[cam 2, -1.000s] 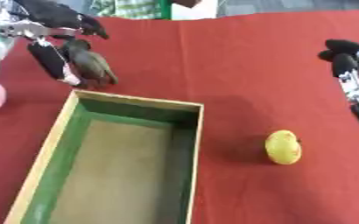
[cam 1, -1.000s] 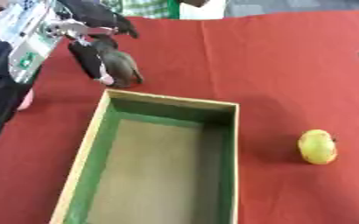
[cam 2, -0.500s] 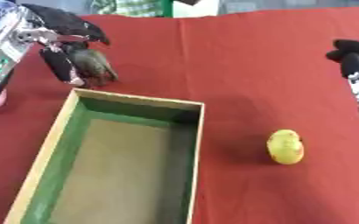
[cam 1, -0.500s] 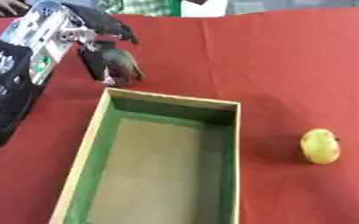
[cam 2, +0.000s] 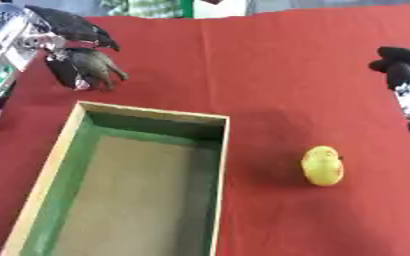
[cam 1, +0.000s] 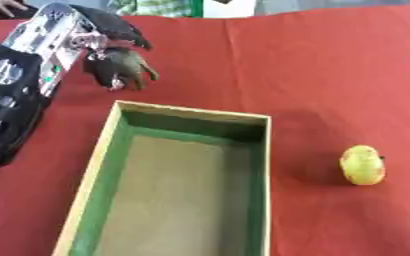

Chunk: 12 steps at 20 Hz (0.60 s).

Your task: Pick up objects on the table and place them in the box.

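Our left hand (cam 1: 112,47) is at the far left of the red cloth (cam 1: 331,75), just beyond the far left corner of the box (cam 1: 103,170). Its dark fingers are open, reaching out over a dull grey-green object (cam 1: 125,67), which we cannot identify beyond its colour and rounded shape. The object sits under the hand with the fingers over its top and left side, and its right side shows clear of them. We cannot tell whether the hand touches it or hangs just above it.

The box is a long open one with pale wooden rims and green inner walls, and its floor is a plain tan. It runs from the middle of the scene toward the near edge, slightly left of centre. Nothing lies inside it.

A yellow fruit (cam 2: 322,166) with a faint reddish blush lies on the cloth to the right of the box, apart from its right wall and about level with the box's far half. Neither hand touches it.

Our right hand (cam 2: 399,70) shows at the far right edge in the right eye view, well apart from the fruit and holding nothing. Its dark fingers bunch at the top, but we cannot tell how far they are curled.
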Each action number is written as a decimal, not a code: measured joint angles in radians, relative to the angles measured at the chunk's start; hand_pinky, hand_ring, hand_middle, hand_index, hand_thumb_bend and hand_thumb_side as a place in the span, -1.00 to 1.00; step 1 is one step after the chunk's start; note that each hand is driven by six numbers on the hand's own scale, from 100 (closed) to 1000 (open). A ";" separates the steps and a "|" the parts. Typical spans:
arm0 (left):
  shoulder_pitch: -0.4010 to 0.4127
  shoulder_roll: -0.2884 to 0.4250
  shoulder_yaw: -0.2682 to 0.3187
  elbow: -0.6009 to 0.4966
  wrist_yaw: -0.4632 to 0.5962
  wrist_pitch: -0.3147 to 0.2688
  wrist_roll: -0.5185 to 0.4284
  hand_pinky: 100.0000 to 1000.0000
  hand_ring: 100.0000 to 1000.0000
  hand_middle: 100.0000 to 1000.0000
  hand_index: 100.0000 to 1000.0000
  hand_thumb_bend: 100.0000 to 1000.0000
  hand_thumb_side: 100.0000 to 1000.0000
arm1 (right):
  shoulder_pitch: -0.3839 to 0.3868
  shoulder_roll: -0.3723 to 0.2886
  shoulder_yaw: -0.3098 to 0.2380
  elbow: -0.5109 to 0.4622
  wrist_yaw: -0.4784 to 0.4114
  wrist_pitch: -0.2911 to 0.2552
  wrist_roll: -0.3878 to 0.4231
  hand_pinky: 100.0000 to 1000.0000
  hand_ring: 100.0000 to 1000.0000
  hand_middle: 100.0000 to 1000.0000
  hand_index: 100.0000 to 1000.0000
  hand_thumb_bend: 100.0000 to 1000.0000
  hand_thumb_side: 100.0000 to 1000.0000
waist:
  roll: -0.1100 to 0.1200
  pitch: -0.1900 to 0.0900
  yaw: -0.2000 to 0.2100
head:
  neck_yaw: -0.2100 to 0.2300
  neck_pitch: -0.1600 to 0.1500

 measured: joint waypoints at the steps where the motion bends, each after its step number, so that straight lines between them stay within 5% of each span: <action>1: 0.000 0.000 0.003 0.004 -0.004 0.001 -0.001 0.15 0.51 0.46 0.74 -0.74 -0.72 | 0.000 0.000 0.000 0.000 0.000 0.001 -0.002 0.79 0.66 0.41 0.76 -1.00 1.00 | -0.001 0.001 -0.001 | 0.000 0.000; 4: -0.001 -0.008 0.010 0.018 -0.006 0.005 -0.005 -0.04 0.22 0.00 0.27 -1.00 -0.82 | 0.003 0.000 -0.002 0.000 -0.001 0.002 -0.007 0.80 0.66 0.41 0.76 -1.00 1.00 | -0.002 0.002 -0.002 | 0.000 0.000; 6: -0.002 -0.008 0.015 0.022 0.001 0.005 -0.005 -0.24 0.06 -0.20 0.01 -1.00 -0.93 | 0.009 0.001 -0.004 0.000 -0.002 0.002 -0.008 0.80 0.66 0.41 0.76 -1.00 1.00 | -0.002 0.002 -0.002 | -0.001 0.000; 8: -0.002 -0.017 0.015 0.025 0.015 -0.002 0.014 -0.48 -0.14 -0.46 -0.26 -1.00 -0.50 | 0.009 0.005 -0.006 0.000 -0.004 0.003 -0.009 0.80 0.66 0.41 0.76 -1.00 1.00 | -0.002 0.002 -0.003 | -0.001 0.000; 10: 0.000 -0.017 0.015 0.020 0.015 -0.012 0.066 -0.55 -0.25 -0.61 -0.45 -1.00 -0.38 | 0.009 0.008 -0.006 0.000 -0.008 0.004 -0.010 0.80 0.66 0.40 0.76 -1.00 1.00 | -0.003 0.002 -0.004 | -0.001 0.000; 12: 0.001 -0.018 0.014 0.013 0.003 -0.021 0.135 -0.58 -0.33 -0.70 -0.58 -1.00 -0.58 | 0.010 0.008 -0.006 0.000 -0.011 0.003 -0.011 0.80 0.66 0.40 0.76 -1.00 1.00 | -0.004 0.002 -0.006 | -0.001 0.000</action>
